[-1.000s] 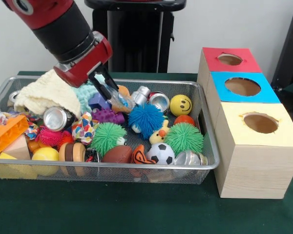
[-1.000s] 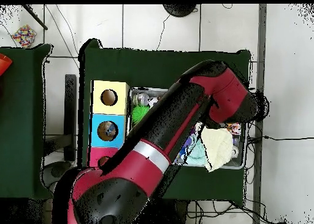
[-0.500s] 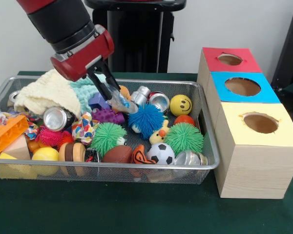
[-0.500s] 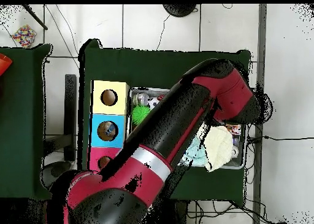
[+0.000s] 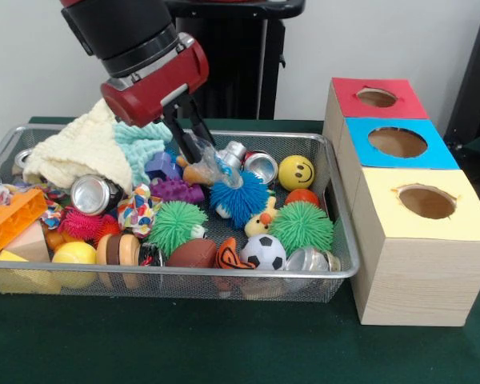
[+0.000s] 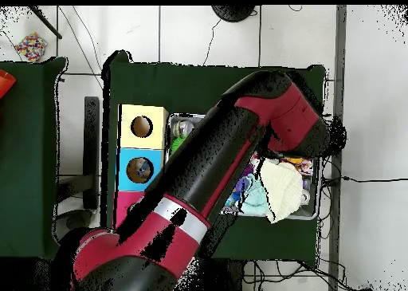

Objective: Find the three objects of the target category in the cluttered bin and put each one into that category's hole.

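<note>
- A clear crumpled item, perhaps a plastic bottle (image 5: 210, 164), hangs just above the blue spiky ball (image 5: 238, 198), mid-bin.
- The gripper (image 5: 194, 146) pinches it between its fingers.
- The wire bin (image 5: 343, 240) rim lies near the three-hole wooden box (image 5: 420, 264), with clear air above the toys.

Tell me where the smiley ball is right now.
In the front view the yellow smiley ball lies in the wire bin, toward its back right corner, just right of a silver can and above an orange ball.
</note>
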